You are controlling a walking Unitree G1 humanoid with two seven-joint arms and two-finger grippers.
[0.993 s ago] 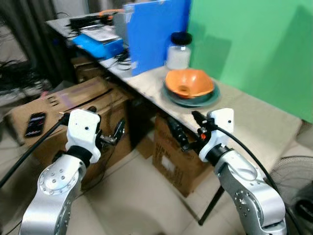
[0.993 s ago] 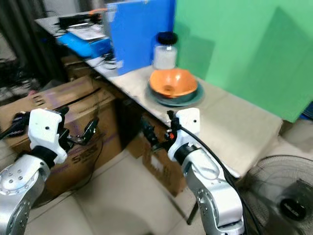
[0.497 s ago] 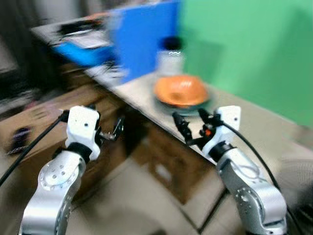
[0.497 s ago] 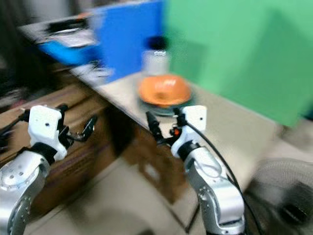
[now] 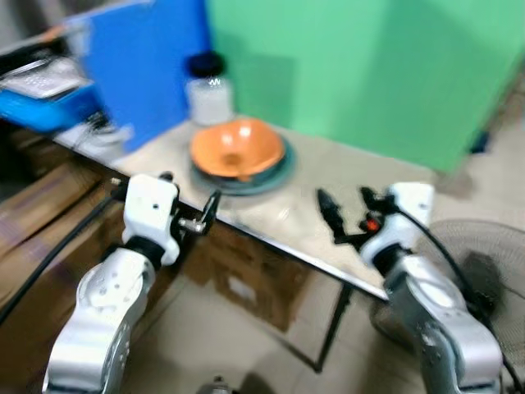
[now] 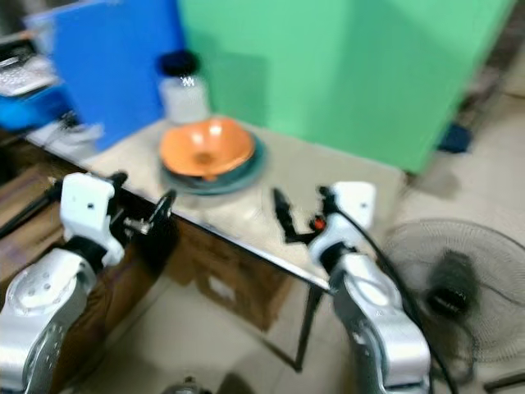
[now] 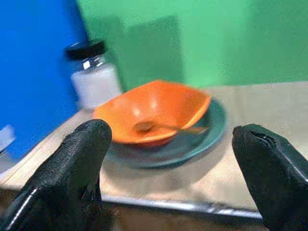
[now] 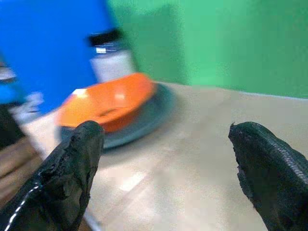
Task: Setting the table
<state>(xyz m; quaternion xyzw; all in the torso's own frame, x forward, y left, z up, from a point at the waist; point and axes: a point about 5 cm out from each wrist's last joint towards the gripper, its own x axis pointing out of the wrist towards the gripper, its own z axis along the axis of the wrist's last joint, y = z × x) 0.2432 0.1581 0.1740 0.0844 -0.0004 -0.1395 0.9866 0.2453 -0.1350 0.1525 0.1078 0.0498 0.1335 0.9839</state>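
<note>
While bowl [image 5: 236, 147] tops plate [image 5: 271, 174]; fingers [image 7: 79, 159] apart.

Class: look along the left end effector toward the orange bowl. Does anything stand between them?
Nothing visible does. The open left end effector faces the orange bowl on its green plate across bare table.

Green backdrop [image 5: 344, 66] and blue panel [image 5: 139, 66] behind a beige table [image 5: 328, 176]; tiled floor [image 5: 246, 345], cardboard boxes [image 5: 246, 279] underneath, fan [image 6: 451, 287] beside.
</note>
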